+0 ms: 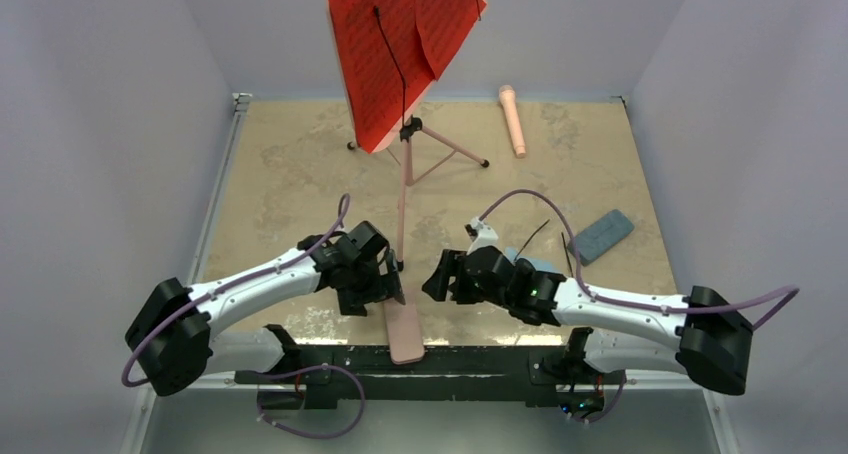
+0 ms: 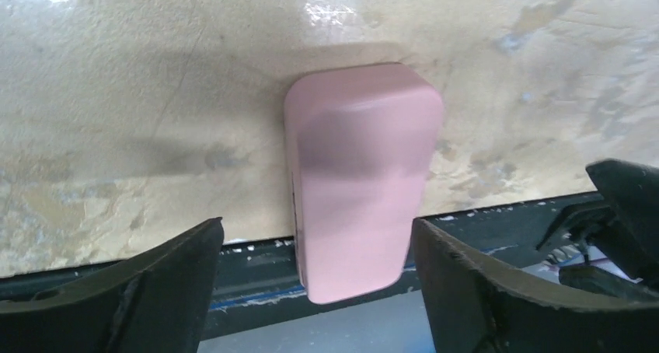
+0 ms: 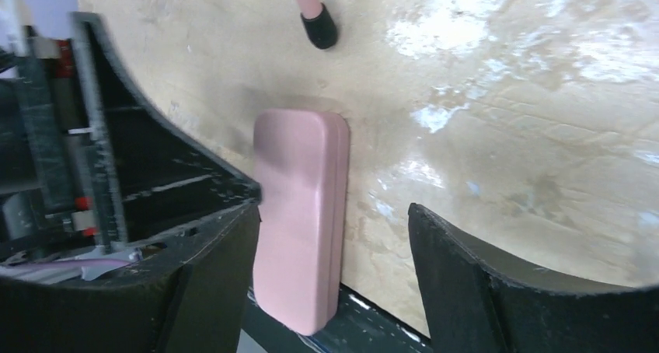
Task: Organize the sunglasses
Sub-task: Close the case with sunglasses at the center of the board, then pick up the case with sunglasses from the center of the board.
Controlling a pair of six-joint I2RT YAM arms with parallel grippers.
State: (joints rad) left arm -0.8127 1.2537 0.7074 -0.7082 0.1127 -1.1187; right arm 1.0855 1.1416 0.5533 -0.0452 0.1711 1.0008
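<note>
A closed pink oblong case (image 1: 405, 332) lies at the table's near edge, its near end hanging over the black rail. My left gripper (image 1: 385, 289) hovers just above it, open; in the left wrist view the case (image 2: 361, 182) sits between the spread fingers of that gripper (image 2: 316, 225), with a gap on both sides. My right gripper (image 1: 440, 274) is open too; its wrist view shows the case (image 3: 299, 213) beside the left finger of the gripper (image 3: 332, 209). Of the sunglasses, only thin black arms (image 1: 535, 232) poke out behind my right arm.
A music stand with a red sheet (image 1: 400, 44) stands mid-table on pink tripod legs (image 1: 405, 174), one foot (image 3: 319, 30) close to the case. A grey-blue flat case (image 1: 603, 236) lies at the right. A pink handle-shaped object (image 1: 512, 119) lies at the back. White walls enclose the table.
</note>
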